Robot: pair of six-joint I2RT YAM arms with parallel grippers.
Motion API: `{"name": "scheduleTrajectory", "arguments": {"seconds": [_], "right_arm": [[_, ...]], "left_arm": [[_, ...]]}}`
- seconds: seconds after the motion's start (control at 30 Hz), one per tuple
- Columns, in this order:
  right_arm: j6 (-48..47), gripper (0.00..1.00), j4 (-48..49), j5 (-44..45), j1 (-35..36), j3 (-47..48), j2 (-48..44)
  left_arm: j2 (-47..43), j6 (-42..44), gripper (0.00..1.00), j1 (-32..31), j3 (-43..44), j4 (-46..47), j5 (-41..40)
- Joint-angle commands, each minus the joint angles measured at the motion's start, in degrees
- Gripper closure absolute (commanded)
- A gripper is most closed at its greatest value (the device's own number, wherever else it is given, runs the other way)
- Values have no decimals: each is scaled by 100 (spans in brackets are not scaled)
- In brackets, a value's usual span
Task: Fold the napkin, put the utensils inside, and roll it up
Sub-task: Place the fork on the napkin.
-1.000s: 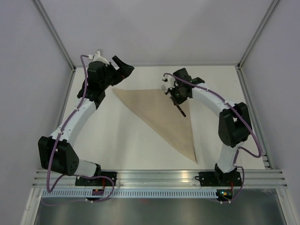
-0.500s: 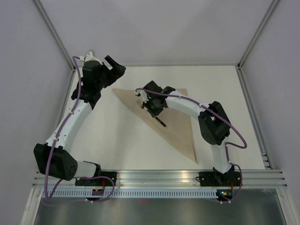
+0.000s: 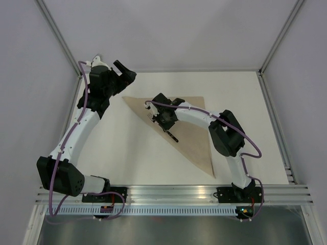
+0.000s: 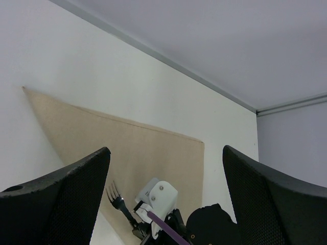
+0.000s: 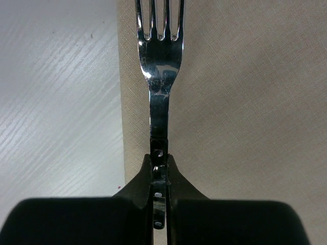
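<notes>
Right wrist view: the right claw (image 5: 159, 164) pinches the fork (image 5: 160, 61) by its handle, tines over the edge of the folded triangular napkin (image 5: 240, 102) on the worktop (image 5: 56, 102). The left claw (image 3: 124, 70) hangs spread wide, empty.

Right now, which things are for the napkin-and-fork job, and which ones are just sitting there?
For the job:
napkin, folded into a triangle
fork, pinched by the right gripper at the napkin's edge
left gripper, open, holding nothing

Just there:
table
metal rail at the near edge
purple cables on the arms
</notes>
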Motion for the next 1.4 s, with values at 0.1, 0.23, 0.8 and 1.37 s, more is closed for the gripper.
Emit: {"name": "scheduleTrajectory", "arguments": {"seconds": [0.1, 0.23, 0.8, 1.37], "right_arm": [[200, 100, -86, 302, 121, 184, 158], [191, 100, -34, 302, 192, 114, 237], [191, 100, -7, 363, 227, 149, 439], [191, 98, -25, 310, 227, 122, 448]], "left_arm": [[27, 194, 5, 65, 225, -27, 66], [36, 194, 5, 82, 190, 26, 119], [53, 194, 5, 188, 14, 158, 163], [168, 176, 5, 249, -56, 246, 347]]}}
